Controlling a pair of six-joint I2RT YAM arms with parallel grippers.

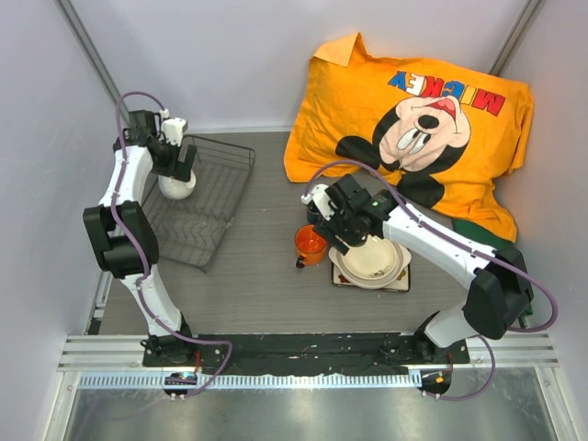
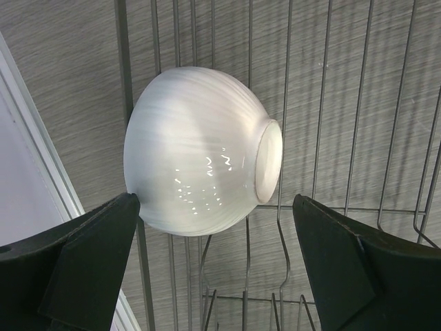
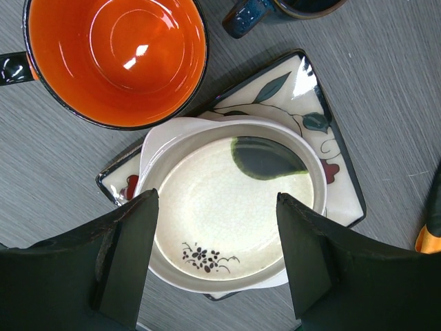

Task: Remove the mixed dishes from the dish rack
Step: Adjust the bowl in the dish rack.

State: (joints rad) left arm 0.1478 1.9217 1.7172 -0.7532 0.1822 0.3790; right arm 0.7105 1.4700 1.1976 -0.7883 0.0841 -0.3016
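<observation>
Left arm reaches out over the dish rack (image 1: 219, 197), left gripper (image 2: 215, 203) pointing down, jaws fully apart and gripping nothing. They straddle the small white bowl (image 2: 200, 152), which lies on its side on the rack wires, foot ring toward the right finger.

Right arm is bent inward, right gripper (image 3: 217, 200) hovering above the large cream bowl (image 3: 227, 231), jaws apart, nothing between them.

Grey woven-look table (image 1: 257, 276), white enclosure walls (image 1: 230, 55), orange Mickey Mouse pillow (image 1: 367, 101) at the back right.

The cream bowl is glossy with a dark leaf and small flower sprig inside. It sits on the square plate (image 3: 310, 96). The orange mug (image 3: 117, 55) is just beside them, with the dark-blue cup (image 3: 275, 10) near it.
</observation>
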